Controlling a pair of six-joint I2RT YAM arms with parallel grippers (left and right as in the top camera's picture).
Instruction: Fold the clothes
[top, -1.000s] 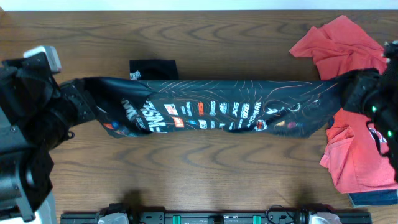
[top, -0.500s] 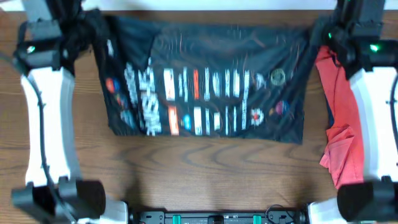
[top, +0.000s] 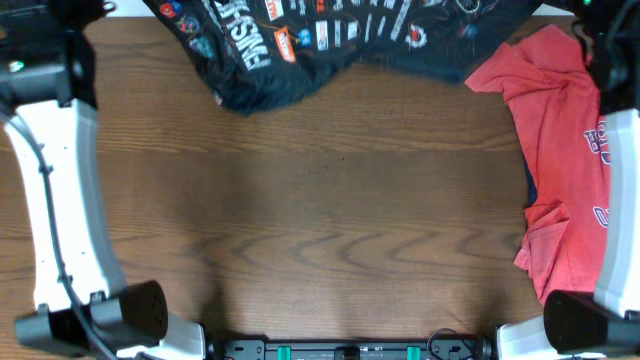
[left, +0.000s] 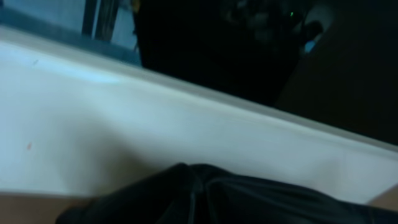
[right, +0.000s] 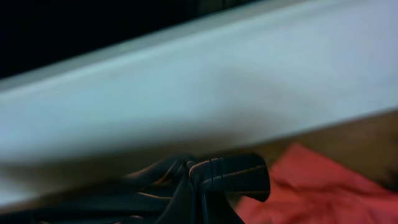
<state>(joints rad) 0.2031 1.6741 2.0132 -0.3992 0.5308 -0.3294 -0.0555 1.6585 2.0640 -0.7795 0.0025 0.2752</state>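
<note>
The black sports shirt (top: 330, 45) is held up by both grippers over the far edge of the table (top: 330, 220), partly cut off by the top of the overhead view. It runs from left of centre across to the right. Its rows of small logos and large white lettering face up, and a rounded fold of the cloth sags toward the near side on the left.

At its right end it seems from above to meet the red T-shirt (top: 550, 150). The red T-shirt is crumpled down the table's right side from far to near, and bits of its white lettering show beside the right arm (top: 625, 220). The black shirt is the higher of the two.

The left wrist view is blurred. A dark gathered fold of the black shirt (left: 205, 196) sits at the bottom centre against a white strip (left: 155, 124). The left gripper's fingers are hard to make out there, but they are pinched on the cloth.

In the right wrist view, black fabric with thin orange lines (right: 186, 186) is gathered at the bottom centre. Red cloth (right: 311, 193) lies just to its right, under the same white strip (right: 217, 81). The right gripper's fingers are likewise hard to distinguish from the fabric, but it is shut on the cloth.

From above, the left arm (top: 60, 210) and right arm each reach along a table side to the far corners, and their grippers lie beyond the frame's top edge.
</note>
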